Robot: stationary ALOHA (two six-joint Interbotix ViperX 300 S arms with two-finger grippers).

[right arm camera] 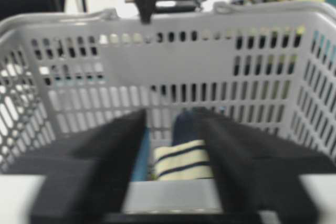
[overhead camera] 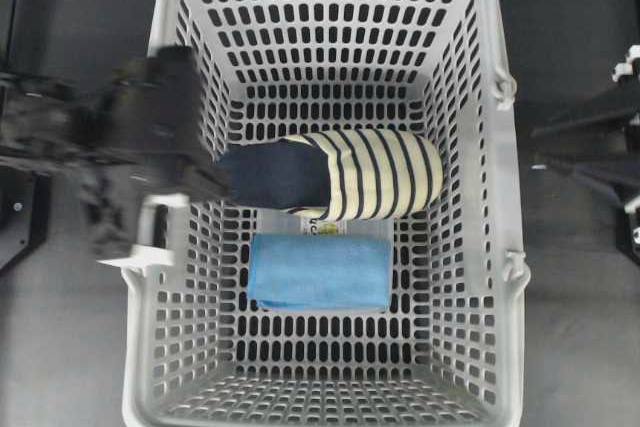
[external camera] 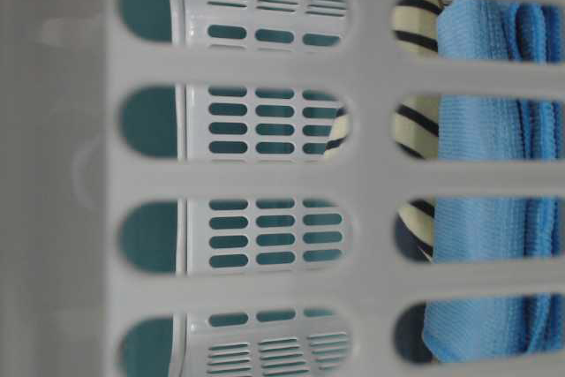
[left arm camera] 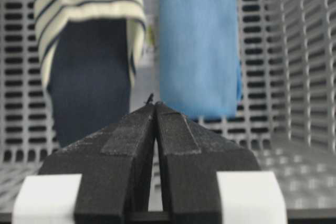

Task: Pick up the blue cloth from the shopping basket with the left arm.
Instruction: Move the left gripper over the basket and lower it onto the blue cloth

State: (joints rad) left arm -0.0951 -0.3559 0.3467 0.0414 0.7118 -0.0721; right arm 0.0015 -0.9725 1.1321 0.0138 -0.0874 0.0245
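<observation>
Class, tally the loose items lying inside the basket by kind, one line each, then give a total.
Blue cloth: 1
Striped slipper: 1
Small label or card, mostly hidden under the slipper: 1
Total: 3

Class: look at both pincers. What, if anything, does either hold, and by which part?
Nothing. The left pincer is shut, empty, short of the light blue microfibre cloth; the right pincer is open, empty.

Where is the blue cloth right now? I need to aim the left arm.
Overhead, the blue cloth lies flat on the shopping basket floor, near its middle, right beside the striped slipper.
</observation>
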